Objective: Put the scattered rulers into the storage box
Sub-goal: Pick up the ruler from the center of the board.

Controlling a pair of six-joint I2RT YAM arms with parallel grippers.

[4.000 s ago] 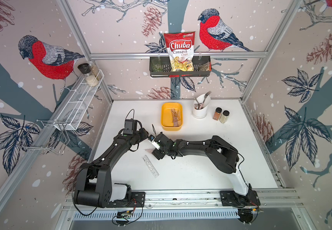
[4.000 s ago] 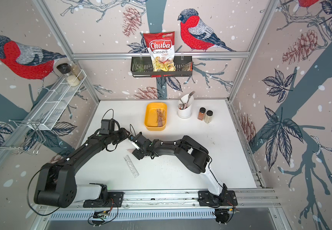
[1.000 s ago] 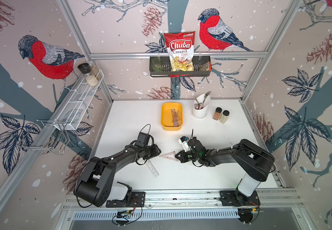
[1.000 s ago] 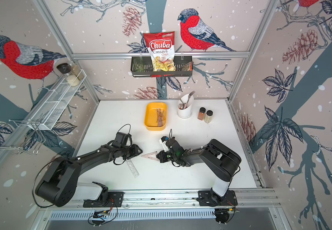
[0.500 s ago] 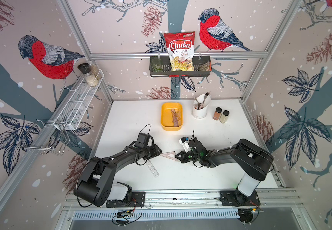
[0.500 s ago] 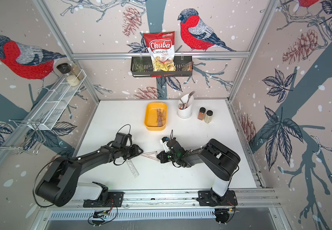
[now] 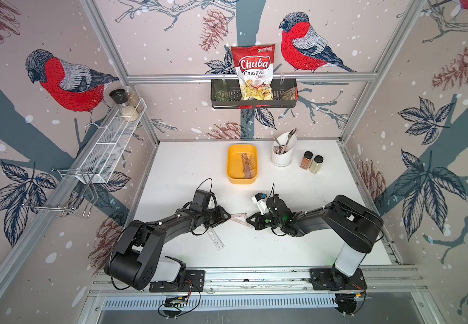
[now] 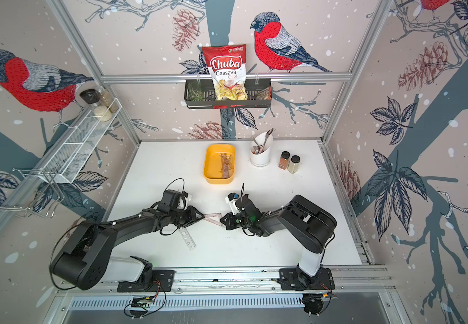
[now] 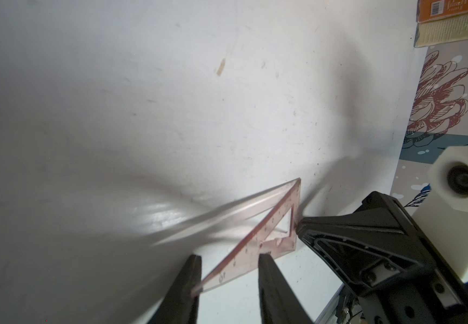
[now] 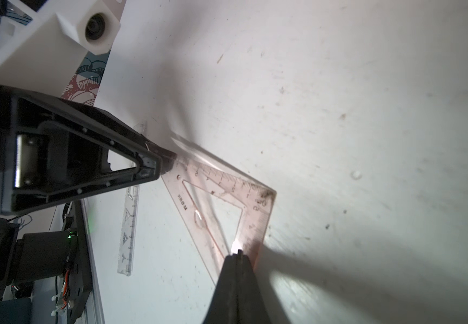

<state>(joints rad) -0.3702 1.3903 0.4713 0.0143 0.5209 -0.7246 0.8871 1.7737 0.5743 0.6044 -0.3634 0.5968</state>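
A pinkish triangular set square (image 7: 240, 218) (image 8: 213, 217) hangs tilted just above the table's middle, between my two grippers. My right gripper (image 7: 248, 219) (image 10: 237, 252) is shut on one short edge of the set square (image 10: 227, 179). My left gripper (image 7: 228, 217) (image 9: 228, 256) stands open around the opposite pointed corner of the set square (image 9: 272, 244); one finger touches its tip. A clear straight ruler (image 7: 216, 239) (image 10: 129, 224) lies flat just in front of the left gripper. The yellow storage box (image 7: 235, 171) (image 8: 213, 165) sits at the back middle with several rulers (image 7: 247, 165) in it.
A white cutlery cup (image 7: 283, 153) and two spice jars (image 7: 311, 164) stand right of the box. A wire shelf (image 7: 109, 146) juts from the left wall. A black basket with a chips bag (image 7: 254, 73) hangs on the back wall.
My left gripper has slid right onto the set square's pointed corner and its jaws have narrowed. The right gripper has moved right, turned and closed on the set square.
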